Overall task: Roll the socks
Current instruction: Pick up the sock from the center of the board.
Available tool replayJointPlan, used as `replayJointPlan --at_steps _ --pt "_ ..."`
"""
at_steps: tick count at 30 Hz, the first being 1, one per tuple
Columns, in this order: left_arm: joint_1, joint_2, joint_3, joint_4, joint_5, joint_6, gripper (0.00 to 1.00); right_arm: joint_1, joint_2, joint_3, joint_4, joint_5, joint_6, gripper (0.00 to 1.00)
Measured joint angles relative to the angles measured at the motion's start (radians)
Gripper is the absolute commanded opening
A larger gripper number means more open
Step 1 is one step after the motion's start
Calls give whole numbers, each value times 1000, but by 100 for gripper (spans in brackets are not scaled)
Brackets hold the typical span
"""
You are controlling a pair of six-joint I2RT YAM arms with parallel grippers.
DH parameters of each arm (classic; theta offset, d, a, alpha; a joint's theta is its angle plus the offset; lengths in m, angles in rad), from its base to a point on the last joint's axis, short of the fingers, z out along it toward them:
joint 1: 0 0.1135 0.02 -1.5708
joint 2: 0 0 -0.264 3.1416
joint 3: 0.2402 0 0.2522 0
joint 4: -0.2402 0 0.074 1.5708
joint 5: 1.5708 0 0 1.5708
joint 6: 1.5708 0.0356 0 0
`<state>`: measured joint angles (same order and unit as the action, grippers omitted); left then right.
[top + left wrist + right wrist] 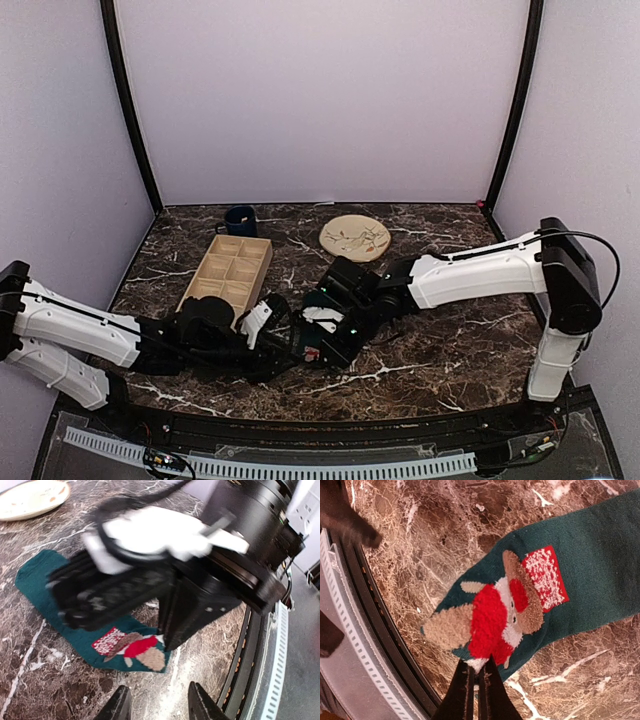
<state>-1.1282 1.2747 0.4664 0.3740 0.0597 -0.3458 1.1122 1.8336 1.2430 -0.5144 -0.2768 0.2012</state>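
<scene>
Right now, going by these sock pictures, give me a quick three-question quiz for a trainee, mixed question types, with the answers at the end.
1. True or false: the left tool is shut.
2. The green sock is: A) rolled tight, B) lying unrolled on the table, C) hanging in the air.
3. Which tool is shut, with its tips at the sock's edge?

Key: 1 false, its fingers stand apart; 2 B; 3 the right tool.
</scene>
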Motion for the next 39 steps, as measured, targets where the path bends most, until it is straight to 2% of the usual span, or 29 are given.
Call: replayJointPlan --at_steps 11,20,27,39 --pt "-108 17 -11 -1 -108 150 42 -22 29 59 -60 -72 -16 0" --pt "-238 177 76 -27 -361 295 42 -23 42 74 -88 -93 -28 0" --pt "-267 209 90 -11 -520 379 42 -23 42 76 -98 -98 -35 0" --pt "-271 221 90 42 -546 504 40 -29 64 109 -127 -116 -50 0"
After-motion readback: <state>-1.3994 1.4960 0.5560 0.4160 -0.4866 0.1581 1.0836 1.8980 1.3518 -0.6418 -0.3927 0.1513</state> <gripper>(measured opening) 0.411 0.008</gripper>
